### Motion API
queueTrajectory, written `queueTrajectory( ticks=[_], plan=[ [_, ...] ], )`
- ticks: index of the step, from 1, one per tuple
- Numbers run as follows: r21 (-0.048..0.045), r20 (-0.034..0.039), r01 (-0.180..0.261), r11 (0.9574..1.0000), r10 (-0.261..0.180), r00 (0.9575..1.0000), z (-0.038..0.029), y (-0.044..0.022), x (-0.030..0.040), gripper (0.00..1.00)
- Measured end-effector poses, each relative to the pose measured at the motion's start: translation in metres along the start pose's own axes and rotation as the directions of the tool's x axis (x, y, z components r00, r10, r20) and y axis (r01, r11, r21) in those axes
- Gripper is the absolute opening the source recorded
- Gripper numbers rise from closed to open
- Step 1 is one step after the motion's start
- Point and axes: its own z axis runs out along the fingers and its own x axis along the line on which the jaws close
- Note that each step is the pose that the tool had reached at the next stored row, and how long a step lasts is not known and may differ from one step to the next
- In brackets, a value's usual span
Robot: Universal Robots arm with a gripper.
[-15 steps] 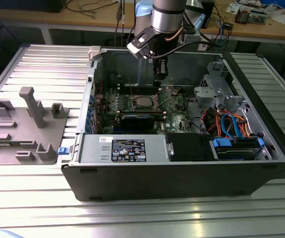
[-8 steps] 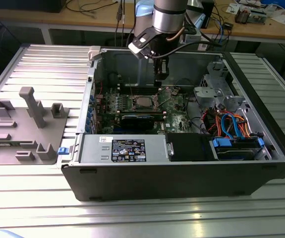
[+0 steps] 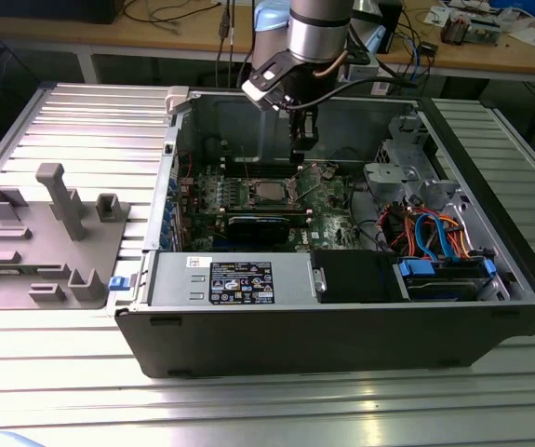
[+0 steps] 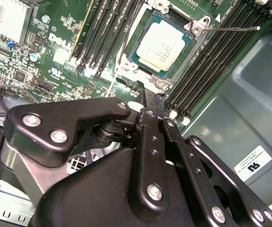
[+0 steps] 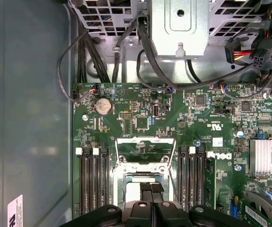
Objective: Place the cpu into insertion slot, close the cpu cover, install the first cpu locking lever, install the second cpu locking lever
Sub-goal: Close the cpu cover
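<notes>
My tool (image 3: 300, 166), fingers together, hangs over the green board (image 3: 334, 203); in the exterior view the seated cpu (image 3: 269, 191) lies at 8 o'clock, cables (image 3: 430, 233) at 4.

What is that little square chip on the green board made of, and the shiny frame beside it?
The cpu: its top looks like metal, pale silvery-grey with a dull finish, above a green rim. The cpu cover: probably bare stamped metal, bright silvery, glinting along its thin edges.
</notes>
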Motion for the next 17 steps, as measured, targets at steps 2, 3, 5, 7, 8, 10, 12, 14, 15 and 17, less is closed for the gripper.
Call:
queueTrajectory(
  ticks=[2,3,5,7,8,10,12,14,15,17],
  plan=[
    [0.0,0.0001,0.0,1.0,0.0,1.0,0.0001,0.0008,0.0,0.11],
    [0.0,0.0001,0.0,1.0,0.0,1.0,0.0002,0.0012,0.0,0.11],
    [0.0,0.0,0.0,1.0,0.0,1.0,0.0002,0.0029,0.0,0.11],
    [0.0,-0.0001,0.0,1.0,0.0,1.0,0.0004,0.0042,0.0,0.11],
    [0.0,0.0,0.0,1.0,0.0,1.0,0.0005,0.005,0.0,0.11],
    [-0.0001,-0.0003,0.0,1.0,0.0,1.0,0.001,0.0074,0.0,0.11],
    [-0.0001,-0.0003,0.0,1.0,0.0,1.0,0.0018,0.0094,0.0001,0.11],
    [-0.0001,-0.0002,0.0,1.0,0.0,1.0,0.0031,0.0119,0.0,0.11],
    [-0.0001,-0.0001,0.0,1.0,0.0,1.0,0.0038,0.0133,0.0,0.11],
    [-0.0001,0.0,0.001,1.0,-0.001,1.0,0.005,0.0162,0.0,0.11]
  ],
)
